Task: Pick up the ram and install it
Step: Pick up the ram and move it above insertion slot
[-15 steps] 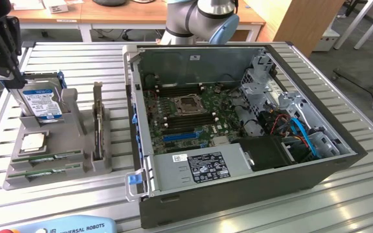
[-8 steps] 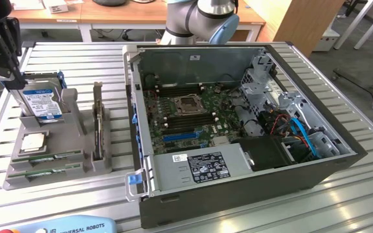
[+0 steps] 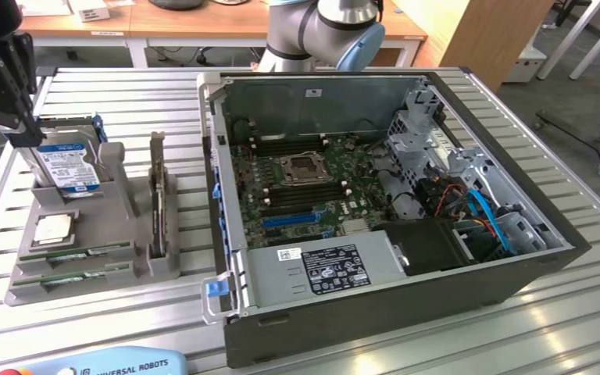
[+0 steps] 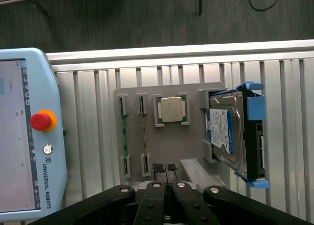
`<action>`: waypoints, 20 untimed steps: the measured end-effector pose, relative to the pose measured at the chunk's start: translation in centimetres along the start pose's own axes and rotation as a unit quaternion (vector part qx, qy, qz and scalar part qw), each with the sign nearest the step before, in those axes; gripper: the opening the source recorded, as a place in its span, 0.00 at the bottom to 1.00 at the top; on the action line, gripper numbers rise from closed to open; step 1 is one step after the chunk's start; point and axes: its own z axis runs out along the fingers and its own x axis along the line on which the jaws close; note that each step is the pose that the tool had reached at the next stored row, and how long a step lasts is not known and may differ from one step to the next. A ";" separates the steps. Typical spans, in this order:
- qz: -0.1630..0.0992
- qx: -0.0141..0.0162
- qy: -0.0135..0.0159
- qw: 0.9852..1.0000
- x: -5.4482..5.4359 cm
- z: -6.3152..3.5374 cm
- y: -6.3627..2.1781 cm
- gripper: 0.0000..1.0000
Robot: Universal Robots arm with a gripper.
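Gripper [image 4: 167,175]: black, angular linkage fingers; jaws closed tip to tip, with nothing between them. Holder [image 4: 191,144]: matte grey moulded plastic block with slots and pockets, lying just beyond the jaws. Ram [image 4: 143,136]: long, thin green circuit-board stick, seated on edge in a slot of the holder, near the jaws but apart from them. A second matching stick [image 4: 122,136] sits parallel in the next slot, farther from the jaws. Processor [image 4: 171,109]: square, dull silver lid, flat in its pocket straight ahead of the jaws. Hard drive [image 4: 222,131]: smooth silver slab with a blue-white label, in a blue caddy. Table [image 3: 133,109]: ribbed aluminium slats. Computer case [image 3: 550,258]: black box, lying open, with a green motherboard [image 3: 300,183] inside, well apart from the jaws.
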 end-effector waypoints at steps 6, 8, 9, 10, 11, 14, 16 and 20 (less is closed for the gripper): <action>0.000 0.000 0.000 1.000 0.0 0.26 -0.01 0.10; 0.000 0.000 0.000 1.000 0.0 0.50 -0.02 0.10; 0.000 0.000 0.000 1.000 0.0 0.63 -0.03 0.10; 0.000 0.000 0.000 1.000 0.0 0.75 -0.04 0.10; 0.000 0.000 0.000 1.000 0.0 0.84 -0.04 0.10; 0.000 0.000 0.000 1.000 0.0 0.84 -0.04 0.10; 0.000 0.000 0.000 1.000 0.0 0.85 -0.04 0.10; 0.000 0.000 0.000 1.000 0.0 0.85 -0.04 0.17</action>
